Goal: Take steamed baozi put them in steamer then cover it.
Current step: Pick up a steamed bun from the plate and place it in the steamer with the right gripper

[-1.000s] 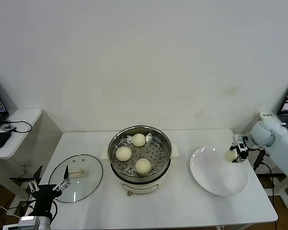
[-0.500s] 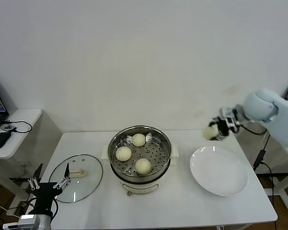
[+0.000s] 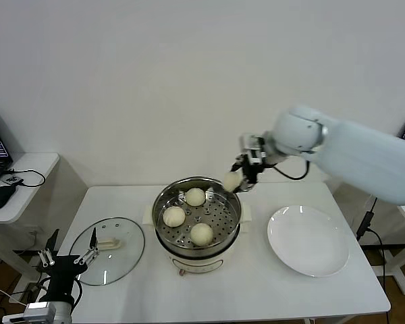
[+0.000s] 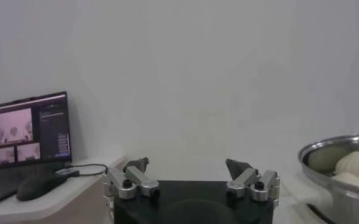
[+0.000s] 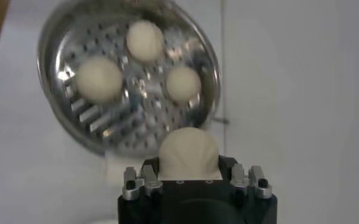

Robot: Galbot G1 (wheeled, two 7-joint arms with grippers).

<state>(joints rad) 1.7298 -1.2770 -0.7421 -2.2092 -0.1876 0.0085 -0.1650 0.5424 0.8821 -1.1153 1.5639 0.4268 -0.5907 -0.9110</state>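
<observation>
The steel steamer (image 3: pixel 160 202) stands mid-table on its white base and holds three baozi (image 3: pixel 195 197) (image 3: pixel 173 217) (image 3: pixel 201 233). My right gripper (image 3: pixel 237 177) is shut on the fourth baozi (image 3: pixel 230 181) and holds it in the air above the steamer's right rim. In the right wrist view that baozi (image 5: pixel 189 152) sits between the jaws, with the steamer (image 5: pixel 81 115) and its three buns (image 5: pixel 99 78) below. My left gripper (image 3: pixel 69 260) is open and empty, low at the table's front left, beside the glass lid (image 3: pixel 108 250).
The white plate (image 3: pixel 309 240) lies empty on the table's right side. A side table (image 3: pixel 20 182) with a mouse and laptop stands at the left. The left wrist view shows the steamer's rim (image 4: pixel 325 149) and a laptop (image 4: pixel 27 131).
My right gripper has lifted the baozi off the plate and carried it left, from over the plate to above the steamer's right rim. The left arm has barely moved.
</observation>
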